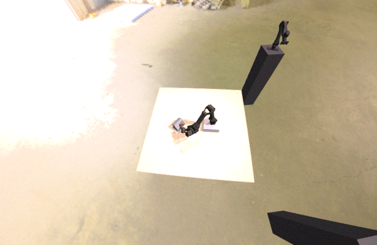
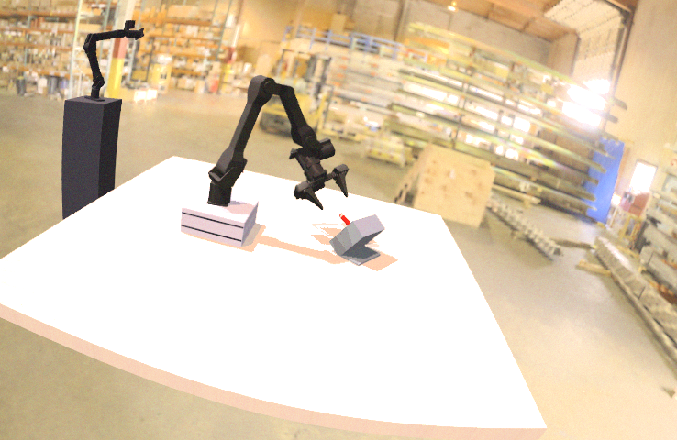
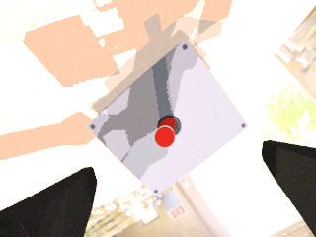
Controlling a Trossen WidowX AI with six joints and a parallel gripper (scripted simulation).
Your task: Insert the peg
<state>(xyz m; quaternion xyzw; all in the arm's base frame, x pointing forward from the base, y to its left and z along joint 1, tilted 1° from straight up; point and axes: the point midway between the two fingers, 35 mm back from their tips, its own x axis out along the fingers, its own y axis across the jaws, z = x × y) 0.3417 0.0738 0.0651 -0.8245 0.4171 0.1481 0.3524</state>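
Observation:
The red round peg (image 1: 181,125) (image 2: 344,219) (image 3: 165,136) stands in the round hole of the grey sloped panel (image 1: 177,124) (image 2: 360,229) (image 3: 207,104), its top end sticking out of the face. Its lower end is hidden in the hole. The dark rim of the hole (image 3: 177,132) shows around it. My gripper (image 2: 334,203) (image 3: 180,164) is open, with its fingers wide apart and nothing between them. It is back from the peg's top end, above the panel's face, and does not touch the peg.
The arm's base stands on a pale block (image 1: 211,128) (image 2: 212,225) on the white table (image 1: 224,158) (image 2: 277,321). The panel's foot plate (image 2: 360,258) rests on the table. A second arm on a dark pillar (image 1: 262,75) (image 2: 89,150) stands beyond the table.

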